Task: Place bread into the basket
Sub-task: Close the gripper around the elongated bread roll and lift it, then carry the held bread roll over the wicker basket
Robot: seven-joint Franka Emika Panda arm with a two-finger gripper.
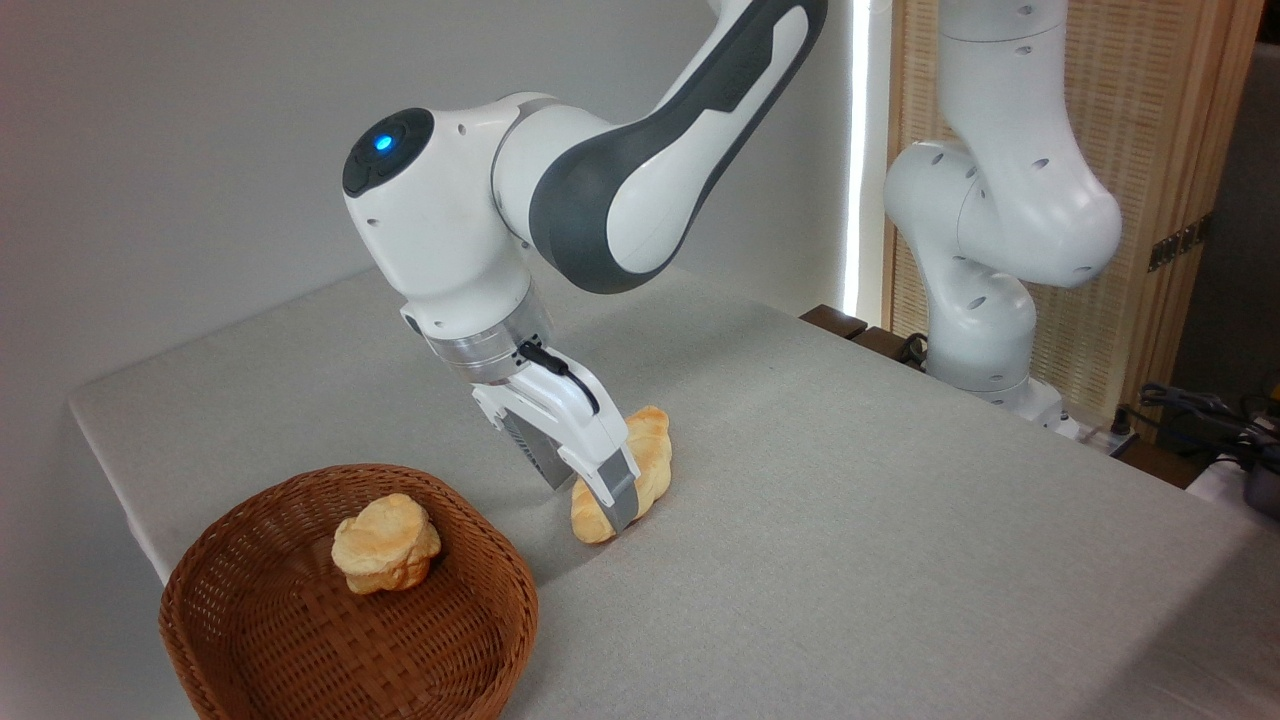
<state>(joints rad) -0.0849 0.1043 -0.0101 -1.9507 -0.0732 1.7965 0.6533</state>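
One croissant-like loaf [640, 470] lies beside the wicker basket [250, 640]. Gripper [600, 500] fingers straddle its middle; they are open, not pinching it. Probably light, soft: squeeze gently.

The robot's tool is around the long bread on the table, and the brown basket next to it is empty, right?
Not quite. The basket is not empty: a round lumpy bun already sits inside it, as the camera view shows. The rest is right: the tool is down around the long bread, which lies on the table.
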